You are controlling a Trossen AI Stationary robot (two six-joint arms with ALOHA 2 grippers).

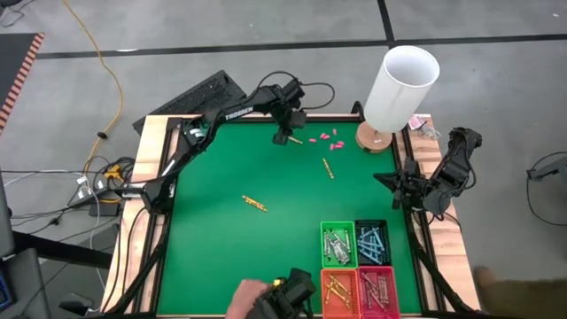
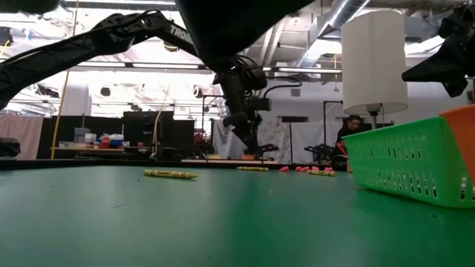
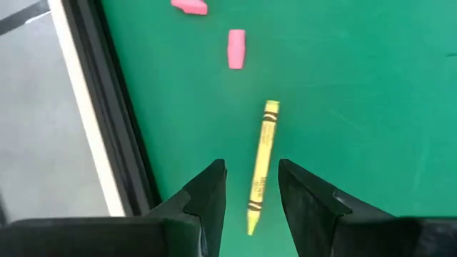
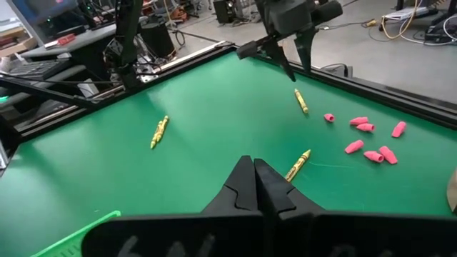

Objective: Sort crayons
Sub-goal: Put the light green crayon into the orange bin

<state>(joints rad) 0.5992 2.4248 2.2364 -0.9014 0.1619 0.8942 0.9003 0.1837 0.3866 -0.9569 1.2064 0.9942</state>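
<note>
The left gripper (image 1: 285,133) hung over the far edge of the smooth green table mat (image 1: 230,239), its two dark fingers (image 3: 207,196) partly parted and straddling a thin yellow wax crayon (image 3: 261,165) without visibly gripping it. That paper-wrapped crayon lay flat on the mat, its long axis running straight out between the fingers towards the small stubby pink pieces (image 1: 326,138) scattered just beyond.

A second yellow crayon (image 1: 328,168) lay near the pink pieces, angled away from the round wooden base of the white cylindrical lamp (image 1: 400,84). Two more (image 1: 254,204) lay side by side mid-mat, pointing diagonally.

At the near right corner stood four mesh plastic baskets, green (image 1: 337,245), black (image 1: 372,244), orange (image 1: 340,291) and pink (image 1: 377,291), each holding crayons lying roughly lengthwise.

The right gripper (image 4: 254,178) waited at the table's right edge, fingers pressed together, holding nothing.
</note>
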